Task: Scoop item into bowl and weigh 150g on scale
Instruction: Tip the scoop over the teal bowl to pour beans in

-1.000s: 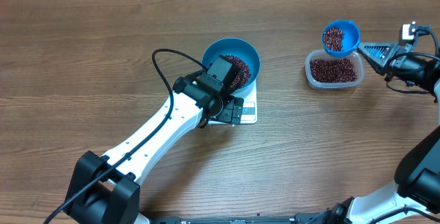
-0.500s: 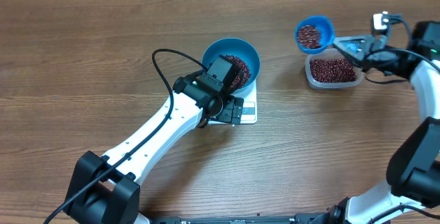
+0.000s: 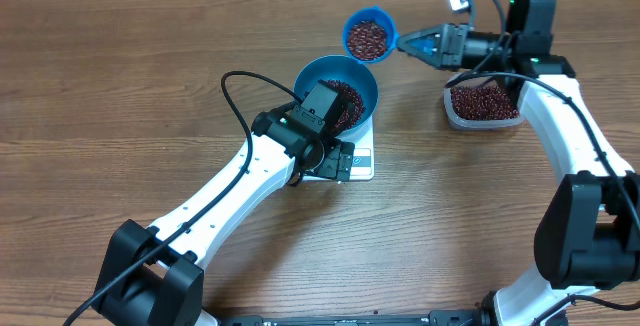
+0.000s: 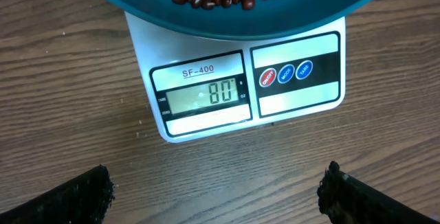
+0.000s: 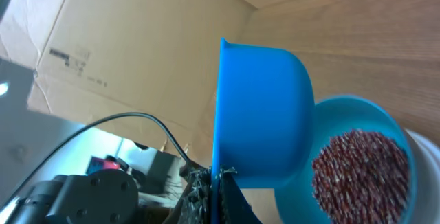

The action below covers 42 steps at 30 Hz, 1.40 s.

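Observation:
The bright blue bowl point(image 3: 362, 78) stands on the white scale point(image 3: 360, 162) and holds a heap of red-brown beans point(image 3: 348, 94). In the left wrist view the scale point(image 4: 206, 121) shows 80 on its display, under the bowl point(image 4: 234, 19). My left gripper point(image 4: 218, 196) hangs open over bare wood just in front of the scale. My right gripper point(image 3: 416, 43) is shut on the handle of a small blue scoop point(image 3: 368, 36) full of beans, in the air just behind and right of the bowl. The right wrist view has the scoop point(image 5: 265, 107) edge-on beside the bowl point(image 5: 344, 110).
A clear plastic tub point(image 3: 486, 104) of beans sits on the table at the right, under my right arm. The left arm's black cable point(image 3: 232, 101) loops over the wood left of the bowl. A cardboard box fills the background of the right wrist view.
My right gripper has carried the filled scoop left from above the clear tub to just beside the bowl. The left arm has stayed still.

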Motion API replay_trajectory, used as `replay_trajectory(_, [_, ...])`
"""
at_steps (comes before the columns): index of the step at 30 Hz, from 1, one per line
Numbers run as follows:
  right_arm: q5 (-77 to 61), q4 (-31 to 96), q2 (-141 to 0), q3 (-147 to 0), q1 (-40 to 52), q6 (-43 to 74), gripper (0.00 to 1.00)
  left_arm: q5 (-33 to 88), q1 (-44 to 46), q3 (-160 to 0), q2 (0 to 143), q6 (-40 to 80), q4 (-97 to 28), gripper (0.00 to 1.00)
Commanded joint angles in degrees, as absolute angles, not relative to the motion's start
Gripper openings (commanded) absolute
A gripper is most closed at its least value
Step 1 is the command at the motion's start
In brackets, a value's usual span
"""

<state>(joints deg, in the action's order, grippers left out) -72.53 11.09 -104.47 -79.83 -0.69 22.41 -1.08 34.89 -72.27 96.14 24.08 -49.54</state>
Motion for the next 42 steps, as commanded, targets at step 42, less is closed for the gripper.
replay_trajectory(42, [-39.4,24.1,-95.2,-80.8,10.6,-24.4,0.04,-1.0,35.3,-72.9,96.5,24.9,-49.4,1.00])
